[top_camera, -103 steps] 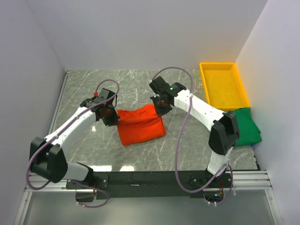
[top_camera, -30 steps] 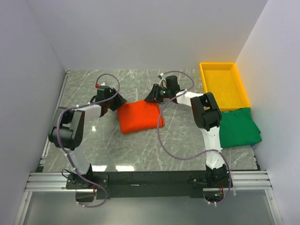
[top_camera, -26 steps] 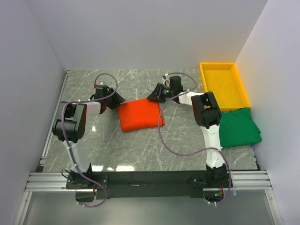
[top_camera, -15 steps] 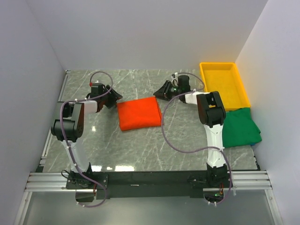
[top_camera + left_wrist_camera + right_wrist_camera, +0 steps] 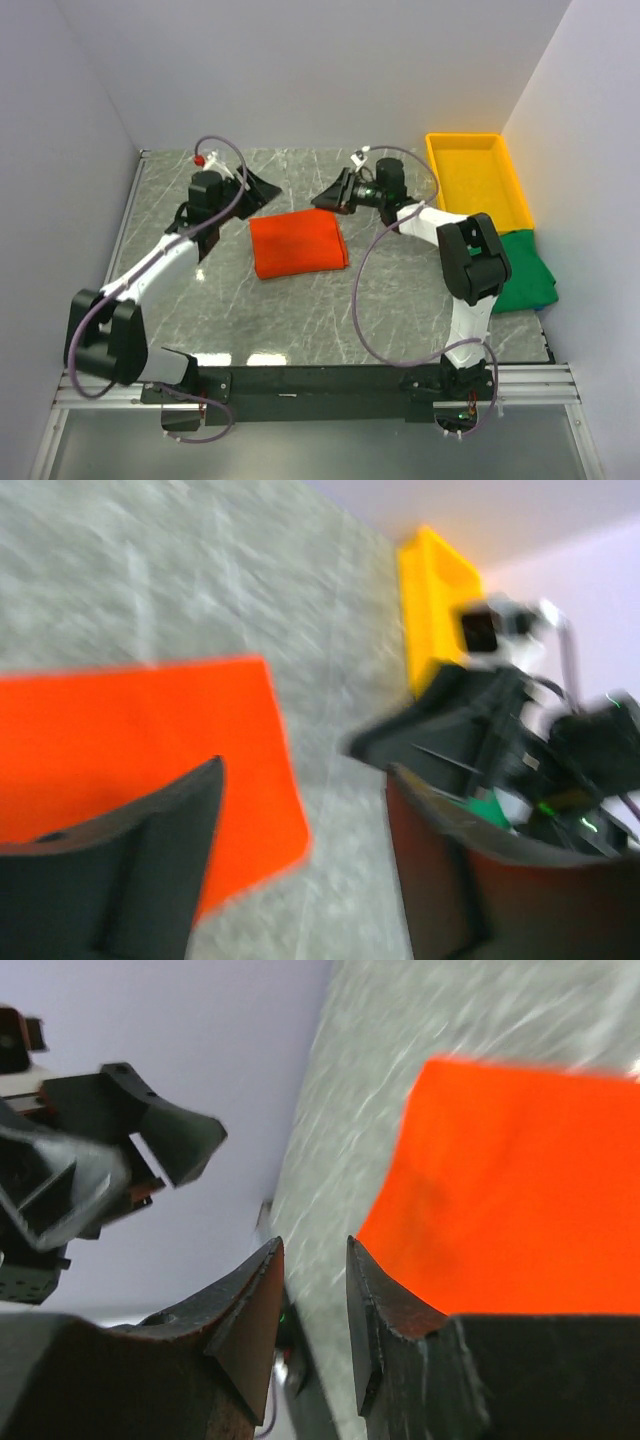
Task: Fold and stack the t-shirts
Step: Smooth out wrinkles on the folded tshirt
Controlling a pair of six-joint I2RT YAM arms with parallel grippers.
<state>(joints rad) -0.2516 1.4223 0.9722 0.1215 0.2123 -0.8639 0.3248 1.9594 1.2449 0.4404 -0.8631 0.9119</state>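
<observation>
Folded red shirt lies flat on the desk.
The left jaws gape wide, the right jaws a little; both empty.

Whole view pretty blurry, heads up. Orange-red shirt lies flat on grey marbled table, fills left side, straight edges, one corner pointing down-right. Left gripper along bottom: two dark fingers spread wide, nothing between them. Left finger sits over shirt in view, right finger over bare table. Right gripper further off at right, tips aimed toward shirt, not touching it. Yellow tray behind it, upper right. Pale wall past that.
</observation>
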